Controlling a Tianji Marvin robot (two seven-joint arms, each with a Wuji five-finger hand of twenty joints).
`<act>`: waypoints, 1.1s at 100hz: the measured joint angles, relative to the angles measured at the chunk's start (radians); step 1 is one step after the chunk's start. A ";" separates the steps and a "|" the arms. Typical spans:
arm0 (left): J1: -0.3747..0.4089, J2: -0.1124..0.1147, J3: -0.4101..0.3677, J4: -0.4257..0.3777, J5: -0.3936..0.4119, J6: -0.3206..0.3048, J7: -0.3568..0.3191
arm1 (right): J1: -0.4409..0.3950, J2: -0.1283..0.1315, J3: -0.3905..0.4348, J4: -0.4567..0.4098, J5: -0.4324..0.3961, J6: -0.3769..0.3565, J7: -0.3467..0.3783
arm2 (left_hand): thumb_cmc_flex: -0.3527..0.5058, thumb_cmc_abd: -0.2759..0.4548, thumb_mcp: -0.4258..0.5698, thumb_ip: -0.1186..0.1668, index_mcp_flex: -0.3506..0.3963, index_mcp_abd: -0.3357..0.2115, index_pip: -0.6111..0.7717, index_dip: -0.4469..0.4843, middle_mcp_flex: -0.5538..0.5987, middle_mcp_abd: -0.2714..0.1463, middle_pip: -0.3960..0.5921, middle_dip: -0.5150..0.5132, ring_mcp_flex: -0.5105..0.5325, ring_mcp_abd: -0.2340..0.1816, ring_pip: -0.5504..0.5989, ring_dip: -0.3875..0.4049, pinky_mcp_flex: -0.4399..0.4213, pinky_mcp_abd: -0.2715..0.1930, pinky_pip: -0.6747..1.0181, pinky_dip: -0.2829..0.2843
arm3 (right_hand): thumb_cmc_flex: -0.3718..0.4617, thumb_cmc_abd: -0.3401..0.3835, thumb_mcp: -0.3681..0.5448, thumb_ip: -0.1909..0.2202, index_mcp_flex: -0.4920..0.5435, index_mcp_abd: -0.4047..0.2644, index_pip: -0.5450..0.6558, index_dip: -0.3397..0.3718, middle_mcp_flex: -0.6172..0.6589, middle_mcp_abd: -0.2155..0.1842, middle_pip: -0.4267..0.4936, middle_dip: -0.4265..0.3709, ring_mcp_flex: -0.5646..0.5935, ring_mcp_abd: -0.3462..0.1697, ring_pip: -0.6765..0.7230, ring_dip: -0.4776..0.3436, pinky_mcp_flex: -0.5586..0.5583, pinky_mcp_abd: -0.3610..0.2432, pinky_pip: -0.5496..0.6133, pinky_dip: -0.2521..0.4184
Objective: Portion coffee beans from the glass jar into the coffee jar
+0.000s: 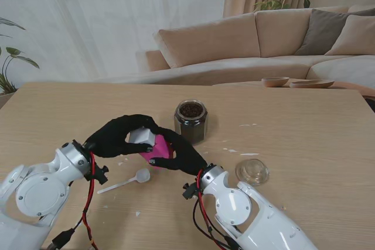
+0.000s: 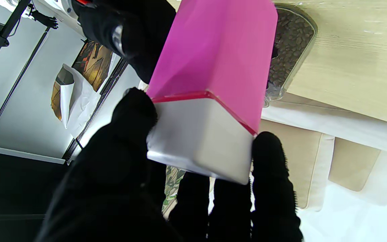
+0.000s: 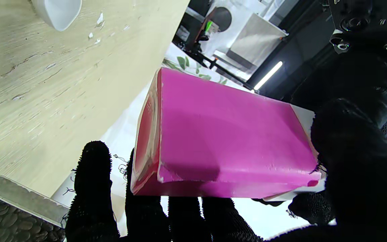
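So both hands are on the pink tin (image 1: 157, 147), held up off the table (image 1: 304, 121) btwn the two arms and tipped over on its side. Left hand (image 1: 117, 136) has its fingers (image 2: 270, 168) and thumb pinched round the white lid (image 2: 200, 141); right hand (image 1: 179, 155) is wrapped round the pink body, fingers under it, thumb on top. Lid looks seated, so I'd guess they're abt to pull it off. Glass jar (image 1: 190, 120) stands just beyond the tin, open, full of beans, w/ its clear lid (image 1: 252, 171) lying well off to the right. White scoop (image 1: 126, 181) lies on the table nearer me, untouched. Risks as I see them: the lid's a smooth block held only at its edges, so a sharp tug could pop it out of the left hand's pinch, or make the tin twist in the right hand's grasp. Also the jar's close, so a jerk when the lid lets go could send a hand into it and spill beans. No beans moved yet, prob. early in the job.
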 measured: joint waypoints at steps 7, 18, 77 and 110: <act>-0.006 -0.001 0.009 0.002 -0.001 0.002 0.006 | 0.002 0.000 -0.004 0.007 -0.003 -0.006 -0.002 | 0.000 -0.001 0.000 0.000 0.000 0.000 0.000 0.000 0.004 0.005 0.000 0.000 0.005 0.001 0.000 0.010 0.000 0.011 0.017 0.004 | 0.040 -0.001 0.017 0.000 0.010 -0.002 0.012 0.011 0.029 -0.009 0.005 0.004 0.012 0.000 0.000 0.006 0.010 -0.001 0.011 0.000; -0.016 -0.002 0.026 0.012 -0.008 0.002 0.023 | 0.010 -0.001 -0.012 0.022 -0.007 -0.013 -0.012 | 0.000 -0.015 -0.001 -0.002 0.004 0.001 0.000 0.000 0.021 0.016 -0.001 0.000 0.021 0.010 0.000 0.020 0.004 0.036 0.045 0.009 | 0.040 -0.022 0.068 0.000 0.010 -0.008 0.052 0.025 0.050 -0.014 0.005 0.011 0.033 0.000 0.023 0.012 0.026 -0.001 0.026 0.001; -0.024 -0.007 0.035 0.022 -0.062 -0.002 0.003 | 0.022 -0.050 -0.022 0.092 0.012 -0.077 -0.139 | -0.015 0.002 0.008 0.003 -0.016 0.029 -0.065 -0.038 -0.032 0.003 0.057 -0.167 -0.032 -0.046 -0.023 -0.190 -0.077 0.007 -0.129 -0.036 | 0.199 -0.231 0.127 -0.139 0.371 -0.091 0.437 -0.083 0.558 -0.053 0.026 0.069 0.449 0.001 0.230 0.102 0.281 -0.002 0.271 0.018; -0.013 -0.006 -0.001 0.022 -0.084 -0.045 -0.011 | 0.018 -0.053 -0.013 0.094 0.029 -0.090 -0.125 | -0.178 0.067 0.011 0.048 -0.161 0.028 -0.278 -0.129 -0.190 -0.127 -0.033 -0.315 -0.215 -0.074 -0.276 -0.358 -0.224 0.009 -0.447 -0.060 | 0.199 -0.242 0.099 -0.154 0.405 -0.082 0.455 -0.092 0.607 -0.030 0.023 0.108 0.486 0.002 0.284 0.132 0.326 -0.002 0.334 0.049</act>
